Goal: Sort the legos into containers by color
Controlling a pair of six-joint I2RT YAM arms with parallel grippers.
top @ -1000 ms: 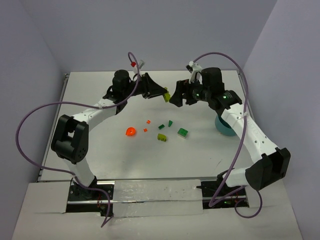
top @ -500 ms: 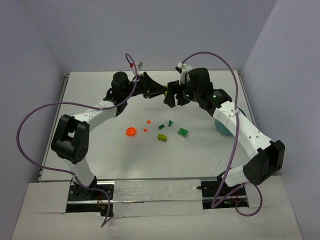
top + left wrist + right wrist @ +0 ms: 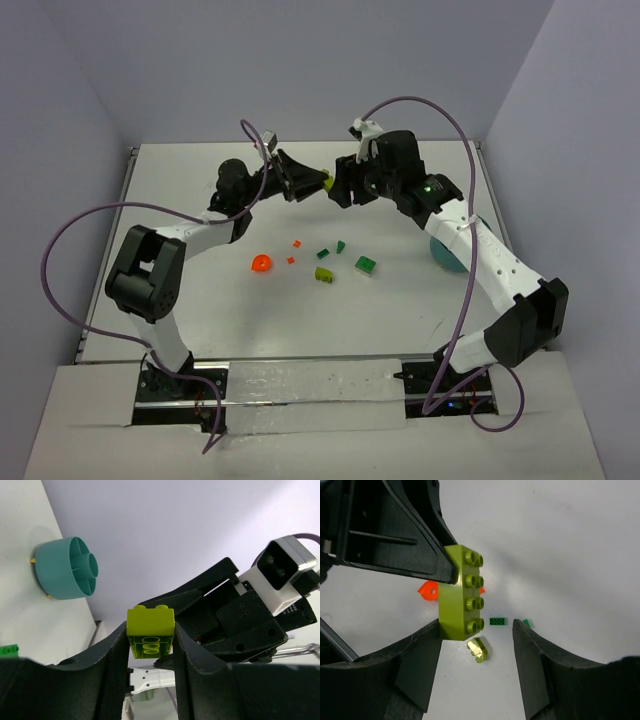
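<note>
The top external camera looks down from above and behind the arm bases (they sit at 6 o'clock), far enough back to take in the whole table (image 3: 400, 300). The left wrist camera faces across toward the right arm (image 3: 250, 625), with the teal bowl (image 3: 67, 569) at 10 o'clock. The right wrist camera looks down on the tabletop. All three views share the lime brick (image 3: 327, 183), seen close-up from both wrists.

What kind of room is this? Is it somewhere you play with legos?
Probably a robot test lab, not a playroom. A left arm and a right arm are bolted to the edge of a bare white table. Plain lavender walls box it in, and only a few legos lie out.
</note>
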